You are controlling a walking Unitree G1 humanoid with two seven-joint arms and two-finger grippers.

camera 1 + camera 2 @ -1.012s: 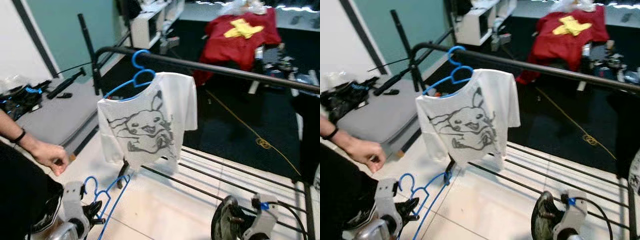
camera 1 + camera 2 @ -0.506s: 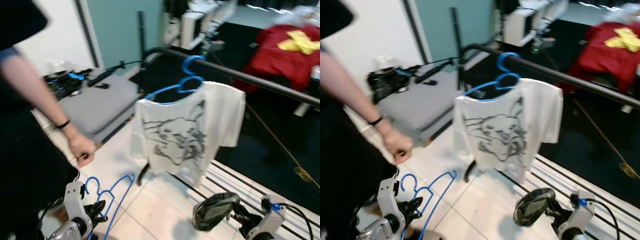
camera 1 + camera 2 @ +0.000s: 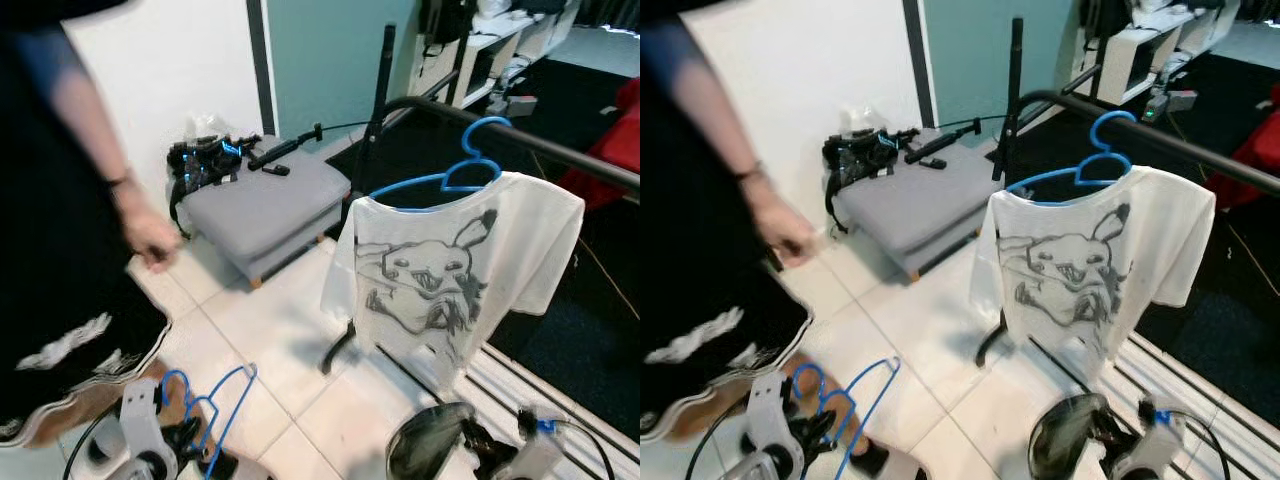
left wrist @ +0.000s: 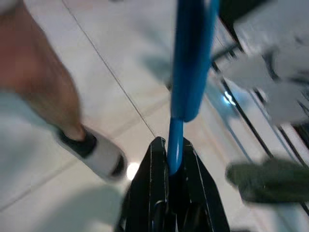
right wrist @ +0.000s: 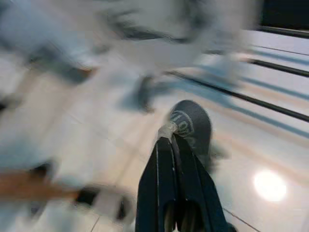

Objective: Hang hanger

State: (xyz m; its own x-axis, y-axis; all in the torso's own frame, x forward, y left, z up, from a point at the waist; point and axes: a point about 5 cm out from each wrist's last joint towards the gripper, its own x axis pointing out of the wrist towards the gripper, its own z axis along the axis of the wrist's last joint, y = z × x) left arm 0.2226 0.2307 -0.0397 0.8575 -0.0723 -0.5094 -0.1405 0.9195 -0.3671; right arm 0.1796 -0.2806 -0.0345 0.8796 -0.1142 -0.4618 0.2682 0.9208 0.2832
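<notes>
My left gripper [image 4: 172,151] is shut on the neck of an empty blue hanger [image 3: 208,408], held low at the bottom left over the tiled floor; the same gripper [image 3: 186,437] sits just below the hanger's hook. My right gripper [image 5: 172,140] is shut on a dark grey garment [image 5: 189,123], which hangs as a bundle [image 3: 424,456] at the bottom right. Ahead runs a black rack rail [image 3: 545,148]. On it hangs a second blue hanger [image 3: 470,170] carrying a white T-shirt [image 3: 452,268] with a cartoon print.
A person in black stands close on my left, hand [image 3: 150,236] lowered, a shoe [image 4: 92,151] near my left gripper. A grey cushioned bench [image 3: 268,206] with black gear [image 3: 205,160] stands by the wall. The rack's upright post [image 3: 378,95] and base bars [image 3: 520,390] lie ahead.
The camera has swung left, so the rack and shirt now sit to the right and the bench and wall came into view. Both grippers keep their hold.
</notes>
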